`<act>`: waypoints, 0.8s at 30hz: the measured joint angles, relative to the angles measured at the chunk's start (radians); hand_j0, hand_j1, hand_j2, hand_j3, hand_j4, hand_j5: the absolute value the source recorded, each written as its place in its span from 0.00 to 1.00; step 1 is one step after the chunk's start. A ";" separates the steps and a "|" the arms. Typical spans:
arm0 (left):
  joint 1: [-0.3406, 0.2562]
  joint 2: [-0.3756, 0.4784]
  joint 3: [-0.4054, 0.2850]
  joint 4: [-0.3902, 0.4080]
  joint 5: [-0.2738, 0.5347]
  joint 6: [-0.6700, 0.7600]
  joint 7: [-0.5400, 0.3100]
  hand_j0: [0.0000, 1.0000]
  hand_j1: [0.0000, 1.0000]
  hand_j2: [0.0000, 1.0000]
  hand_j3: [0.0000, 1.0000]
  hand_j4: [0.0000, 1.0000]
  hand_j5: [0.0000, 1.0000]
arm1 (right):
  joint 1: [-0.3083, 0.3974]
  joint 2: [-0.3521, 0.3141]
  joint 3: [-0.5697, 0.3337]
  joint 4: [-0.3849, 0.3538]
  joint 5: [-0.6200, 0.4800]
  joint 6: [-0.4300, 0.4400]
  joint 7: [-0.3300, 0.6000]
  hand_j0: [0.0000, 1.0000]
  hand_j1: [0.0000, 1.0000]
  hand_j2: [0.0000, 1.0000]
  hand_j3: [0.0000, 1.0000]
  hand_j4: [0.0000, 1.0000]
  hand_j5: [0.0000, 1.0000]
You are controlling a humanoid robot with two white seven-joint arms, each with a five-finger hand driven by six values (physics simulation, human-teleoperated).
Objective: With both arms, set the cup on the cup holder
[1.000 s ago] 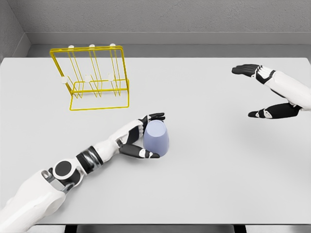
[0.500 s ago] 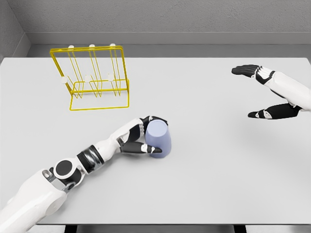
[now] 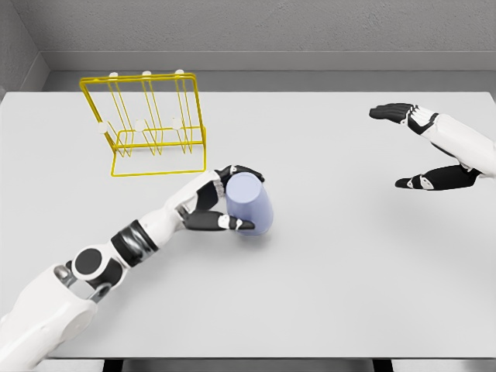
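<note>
One cup (image 3: 249, 204): gripped by left hand (image 3: 221, 203), tilted.
Right hand (image 3: 422, 147): wide, empty, far off.
Left to do: carry to holder (image 3: 147, 124).

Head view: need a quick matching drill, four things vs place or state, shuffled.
1. cup
2. cup holder
3. left hand
4. right hand

A. yellow wire, far left of the table
B. open, at the right edge, holding nothing
C. pale blue, near the table's middle
D. fingers wrapped round the cup

Pairs: 1-C, 2-A, 3-D, 4-B
</note>
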 measured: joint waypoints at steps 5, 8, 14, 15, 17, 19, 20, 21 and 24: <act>0.000 0.043 0.028 -0.034 0.017 0.000 0.001 0.64 0.64 0.64 0.64 0.64 0.64 | 0.000 0.000 0.000 0.000 0.000 0.000 0.000 1.00 1.00 1.00 1.00 1.00 1.00; -0.003 0.068 0.049 -0.043 0.023 0.000 0.001 0.64 0.64 0.64 0.64 0.64 0.64 | 0.000 -0.001 0.000 0.000 0.000 0.000 0.000 1.00 1.00 1.00 1.00 1.00 1.00; -0.011 0.107 0.089 -0.048 0.040 -0.002 0.002 0.64 0.64 0.64 0.64 0.64 0.64 | 0.002 0.003 0.000 -0.012 -0.001 0.000 0.000 1.00 1.00 1.00 1.00 1.00 1.00; -0.011 0.112 0.095 -0.049 0.041 -0.002 0.002 0.64 0.64 0.64 0.64 0.64 0.64 | 0.002 0.003 0.000 -0.014 -0.001 0.000 0.000 1.00 1.00 1.00 1.00 1.00 1.00; -0.012 0.122 0.108 -0.055 0.046 -0.002 0.002 0.64 0.64 0.64 0.64 0.64 0.64 | 0.002 0.003 0.000 -0.017 -0.001 0.000 0.000 1.00 1.00 1.00 1.00 1.00 1.00; -0.014 0.135 0.117 -0.063 0.054 -0.002 0.002 0.64 0.64 0.64 0.64 0.64 0.64 | 0.002 0.003 0.000 -0.019 -0.001 0.000 0.000 1.00 1.00 1.00 1.00 1.00 1.00; -0.014 0.142 0.122 -0.070 0.057 -0.002 0.002 0.64 0.64 0.64 0.64 0.64 0.64 | 0.002 0.003 0.000 -0.019 0.000 0.000 0.000 1.00 1.00 1.00 1.00 1.00 1.00; -0.014 0.150 0.126 -0.079 0.059 -0.002 0.002 0.64 0.64 0.64 0.64 0.64 0.64 | 0.002 0.003 0.000 -0.019 0.000 0.000 0.000 1.00 1.00 1.00 1.00 1.00 1.00; -0.014 0.179 0.136 -0.106 0.071 -0.002 0.001 0.65 0.65 0.65 0.65 0.65 0.65 | 0.002 0.003 0.000 -0.018 0.000 0.000 0.000 1.00 1.00 1.00 1.00 1.00 1.00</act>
